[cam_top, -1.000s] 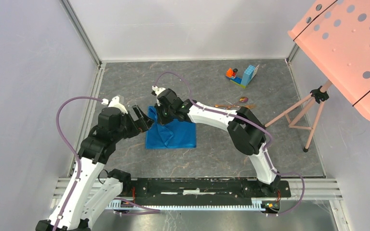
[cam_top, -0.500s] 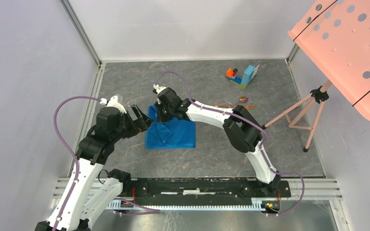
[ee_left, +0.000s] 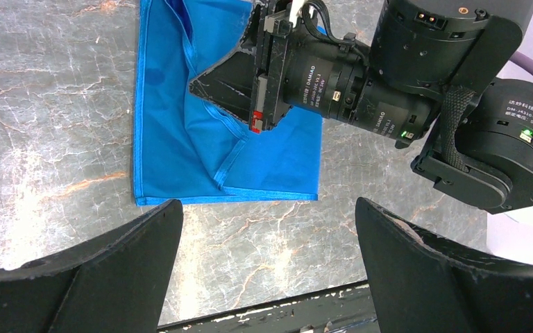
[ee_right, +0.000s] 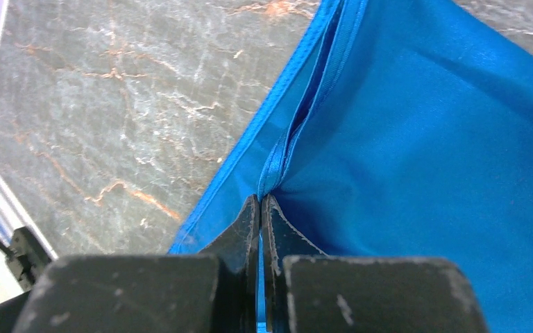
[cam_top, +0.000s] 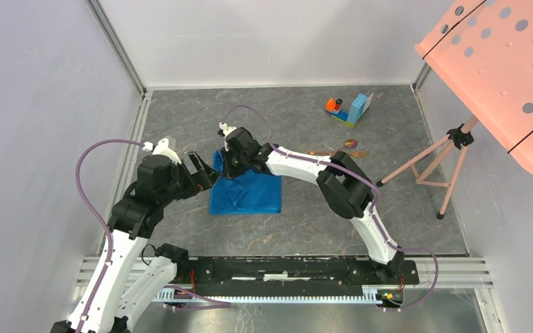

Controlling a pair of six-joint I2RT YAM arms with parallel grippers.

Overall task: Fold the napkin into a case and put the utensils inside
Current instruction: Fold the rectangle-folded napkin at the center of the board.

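Here the right gripper (ee_right: 260, 202) is clamped on a hemmed edge of the napkin (cam_top: 253, 195). Its two fingers are pressed together, and the blue hem comes out just past their tips. In the right wrist view the cloth spreads away from that pinch on one side, and bare table (cam_top: 305, 225) lies on the other. The napkin is partly folded and lies flat except for the fold raised at the pinch. The left gripper (ee_left: 264, 208) hangs with its jaws spread wide, holding nothing. The napkin's nearest edge lies just ahead of its fingertips, with the right gripper close in front, above the cloth. The utensils (cam_top: 340, 151) lie well apart from both grippers, on the table beyond the right forearm and clear of the napkin.
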